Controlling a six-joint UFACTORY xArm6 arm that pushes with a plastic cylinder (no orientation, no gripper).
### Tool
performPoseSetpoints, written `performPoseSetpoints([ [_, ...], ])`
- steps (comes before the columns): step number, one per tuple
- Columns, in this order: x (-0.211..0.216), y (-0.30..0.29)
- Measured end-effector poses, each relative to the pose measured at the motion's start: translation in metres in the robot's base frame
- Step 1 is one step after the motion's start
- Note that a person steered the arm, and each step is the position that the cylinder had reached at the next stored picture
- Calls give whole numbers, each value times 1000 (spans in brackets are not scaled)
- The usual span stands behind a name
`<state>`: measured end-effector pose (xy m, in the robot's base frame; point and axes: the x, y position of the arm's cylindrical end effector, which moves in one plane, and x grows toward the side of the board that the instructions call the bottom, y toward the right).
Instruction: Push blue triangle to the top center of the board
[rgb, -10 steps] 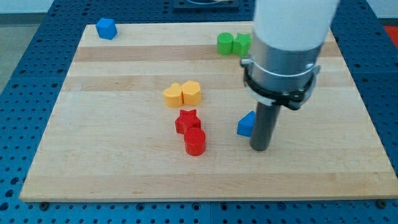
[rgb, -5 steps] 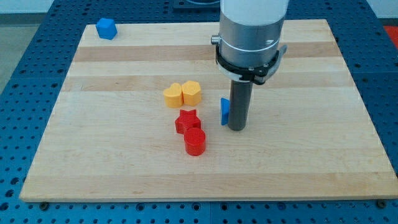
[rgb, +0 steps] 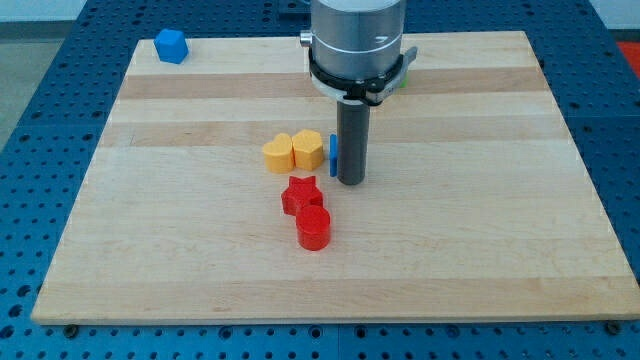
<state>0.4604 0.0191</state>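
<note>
The blue triangle (rgb: 333, 155) shows only as a thin blue sliver at the left side of my rod, near the board's middle. My tip (rgb: 350, 182) rests on the board, touching the triangle's right side. The rod hides most of the triangle. Two yellow blocks (rgb: 294, 151) sit just left of the triangle, close to it or touching it.
A red star (rgb: 301, 194) and a red cylinder (rgb: 314, 228) lie below and left of my tip. A blue cube (rgb: 171, 46) sits at the top left corner. A green block (rgb: 399, 76) peeks out behind the arm near the top. The wooden board (rgb: 500, 200) lies on a blue perforated table.
My tip has moved up and to the view's left, pushing the blue triangle with it, from right of the red blocks to beside the yellow blocks. The arm now covers the green blocks.
</note>
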Motion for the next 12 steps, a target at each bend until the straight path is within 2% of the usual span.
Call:
performPoseSetpoints([
  [4,-40,-11],
  [7,-57,-57],
  [12,-149,-47],
])
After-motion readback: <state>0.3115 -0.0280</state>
